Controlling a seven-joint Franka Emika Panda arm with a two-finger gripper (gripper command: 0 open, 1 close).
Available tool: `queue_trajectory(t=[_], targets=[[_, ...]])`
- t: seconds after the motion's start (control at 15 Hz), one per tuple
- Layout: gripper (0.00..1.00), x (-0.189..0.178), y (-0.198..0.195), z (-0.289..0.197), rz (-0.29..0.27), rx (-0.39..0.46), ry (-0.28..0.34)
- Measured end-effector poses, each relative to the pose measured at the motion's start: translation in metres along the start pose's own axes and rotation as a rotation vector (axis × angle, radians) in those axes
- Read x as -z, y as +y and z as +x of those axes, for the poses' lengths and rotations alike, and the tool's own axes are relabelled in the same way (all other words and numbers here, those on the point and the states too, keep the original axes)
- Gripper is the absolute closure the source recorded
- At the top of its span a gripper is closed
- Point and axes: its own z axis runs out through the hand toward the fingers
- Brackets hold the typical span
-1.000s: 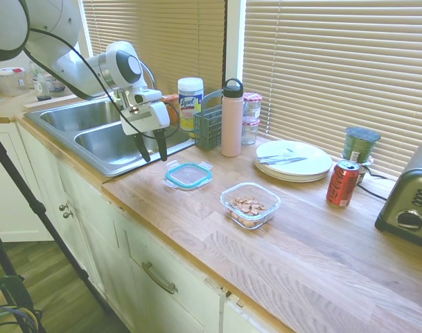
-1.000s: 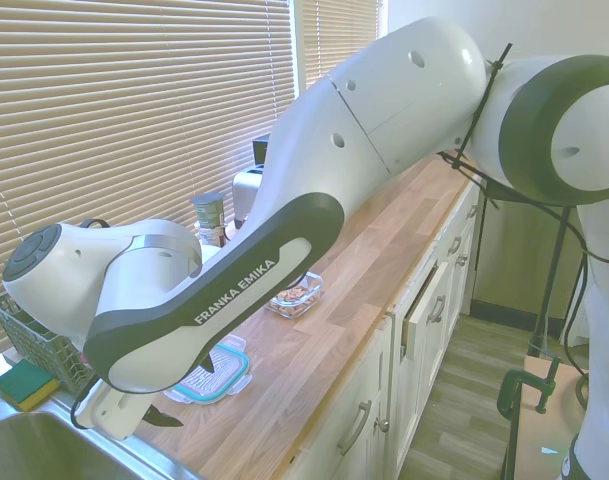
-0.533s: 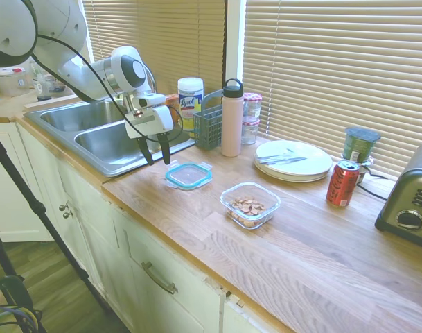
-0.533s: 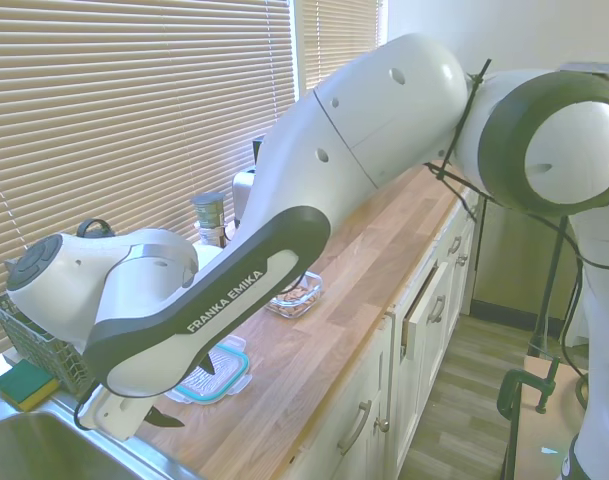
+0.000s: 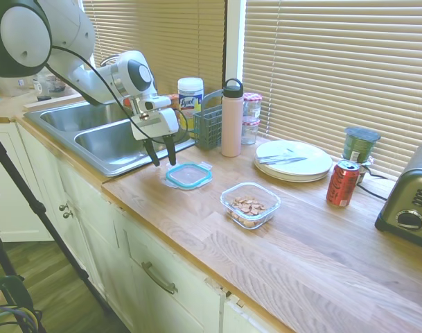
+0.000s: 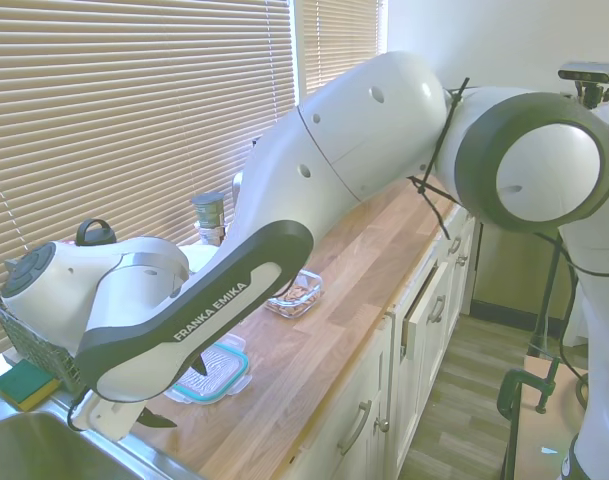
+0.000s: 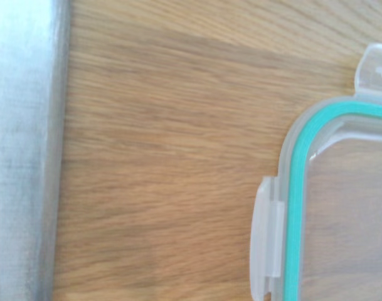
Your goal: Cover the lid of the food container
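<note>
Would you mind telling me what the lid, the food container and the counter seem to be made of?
The lid looks like clear plastic with a teal rim and frosted clip tabs. The food container is see-through and glossy, glass or hard plastic; I cannot tell which. The counter looks like wood or wood-look laminate, with visible grain and a smooth finish.

Clear plastic lid (image 5: 188,175), grained wood counter (image 5: 294,236).
</note>
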Motion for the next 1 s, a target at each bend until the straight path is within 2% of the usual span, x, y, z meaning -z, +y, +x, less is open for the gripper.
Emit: queue_trajectory(t=[0.67,0.73,1.0], targets=[[0.0,-0.008,-0.006,0.022,-0.015,-0.021,0.008],[1.0,-0.009,-0.007,0.024,-0.016,-0.021,0.008],[1.0,-0.015,-0.008,0.029,-0.026,-0.018,0.009]])
